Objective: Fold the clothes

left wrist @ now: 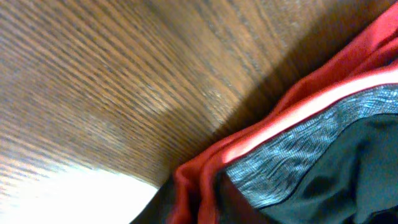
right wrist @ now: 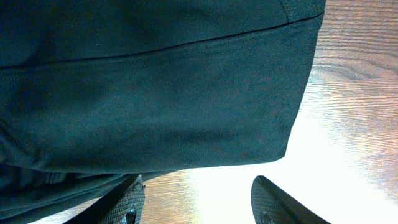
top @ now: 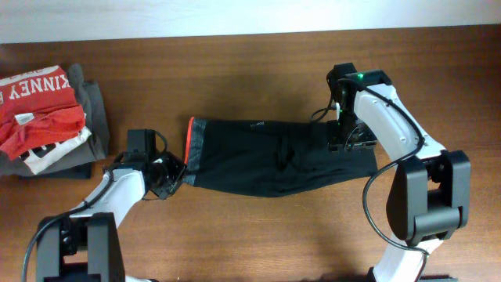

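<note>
Left side first: my left gripper (top: 167, 174) is down at the near corner of the long black soft-fabric pants (top: 266, 160), right where the heathered grey waistband (left wrist: 311, 137) meets its bright red-orange trim (left wrist: 292, 109). My left wrist camera is filled with that trim and band bunched up close against the brown wooden table (top: 235, 70). My own fingers show only as dark blurs at its bottom edge, so I cannot tell whether those jaws are shut on the cloth or only set around it.

Over on the right, my right gripper (right wrist: 196, 202) sits above the far end of the pants, the leg-end side. Those jaws stand apart with nothing between them, only bare tabletop in the gap and the black cloth just beyond the fingertips.

The pants lie flat across the middle of the table as one broad band, waistband toward my left, leg ends toward my right. The legs look stacked on each other, so I judge one lengthwise fold done. What's left, by my reckoning, is getting a firm hold at both ends and bringing one end over the other, perhaps twice, to make a compact bundle.

Off to my far left sits a red T-shirt with white lettering (top: 39, 117) on folded grey garments (top: 92, 106), well apart from the pants.
</note>
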